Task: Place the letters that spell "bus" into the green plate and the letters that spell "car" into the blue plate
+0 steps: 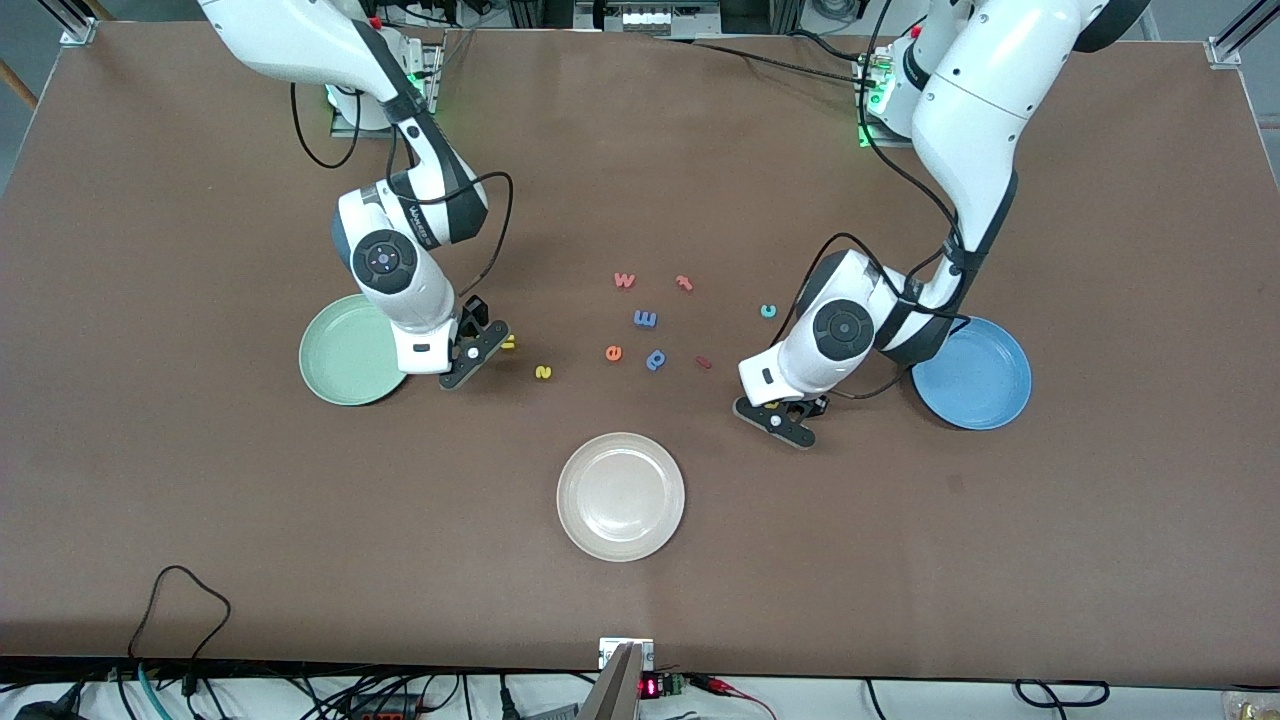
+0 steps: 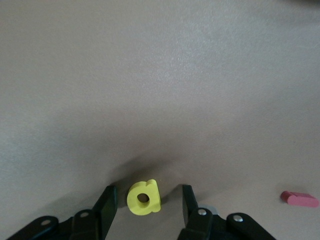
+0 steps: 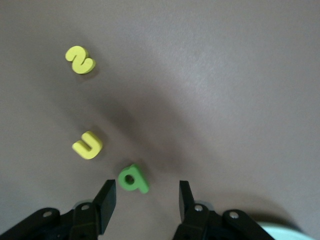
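Fingers (image 2: 107,200) of your left gripper (image 2: 146,202) straddle the yellow a (image 2: 143,197), parted, not gripping. Your right gripper (image 3: 145,200) is parted above the green b (image 3: 133,179), beside the green plate (image 1: 335,352).

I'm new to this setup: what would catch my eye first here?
Both arms stoop over small foam letters: the left gripper straddles a yellow a near the blue plate, while the right gripper is still above a green b beside the green plate. More coloured letters lie scattered between them.
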`<state>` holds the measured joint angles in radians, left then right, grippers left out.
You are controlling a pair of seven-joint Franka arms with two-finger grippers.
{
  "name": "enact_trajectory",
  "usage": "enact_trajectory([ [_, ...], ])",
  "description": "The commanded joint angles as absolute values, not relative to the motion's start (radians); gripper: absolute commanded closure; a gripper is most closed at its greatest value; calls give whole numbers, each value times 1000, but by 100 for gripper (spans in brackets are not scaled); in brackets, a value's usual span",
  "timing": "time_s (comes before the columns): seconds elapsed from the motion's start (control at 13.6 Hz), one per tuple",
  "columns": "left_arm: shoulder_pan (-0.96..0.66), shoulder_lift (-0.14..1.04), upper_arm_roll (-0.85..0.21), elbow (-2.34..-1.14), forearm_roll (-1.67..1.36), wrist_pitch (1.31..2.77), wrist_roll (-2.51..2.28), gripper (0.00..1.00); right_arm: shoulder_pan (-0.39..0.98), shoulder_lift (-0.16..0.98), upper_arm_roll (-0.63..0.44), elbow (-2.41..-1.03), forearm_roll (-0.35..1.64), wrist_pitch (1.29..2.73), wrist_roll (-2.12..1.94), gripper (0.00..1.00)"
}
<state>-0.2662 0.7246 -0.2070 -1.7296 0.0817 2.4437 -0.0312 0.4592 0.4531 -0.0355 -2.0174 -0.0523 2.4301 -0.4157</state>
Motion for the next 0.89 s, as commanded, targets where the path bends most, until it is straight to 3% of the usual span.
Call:
enact_trajectory([
  [0.0,-275,732,-202,-1723,101,2453,-31,52,462,483,-31,-2016,-77,2470,-451,41],
  [0.22,-273,707,-201,-1717,101,2371,-26,89,463,503,-31,-2023,-77,2479,-446,41],
  [0.52,-233,548,-189,-1678,135,2040,-21,91,462,505,-31,-2042,-77,2476,-436,41],
  [0.81,-79,518,-190,-1687,221,1839,12,93,466,505,-29,-2048,-75,2474,-434,39],
])
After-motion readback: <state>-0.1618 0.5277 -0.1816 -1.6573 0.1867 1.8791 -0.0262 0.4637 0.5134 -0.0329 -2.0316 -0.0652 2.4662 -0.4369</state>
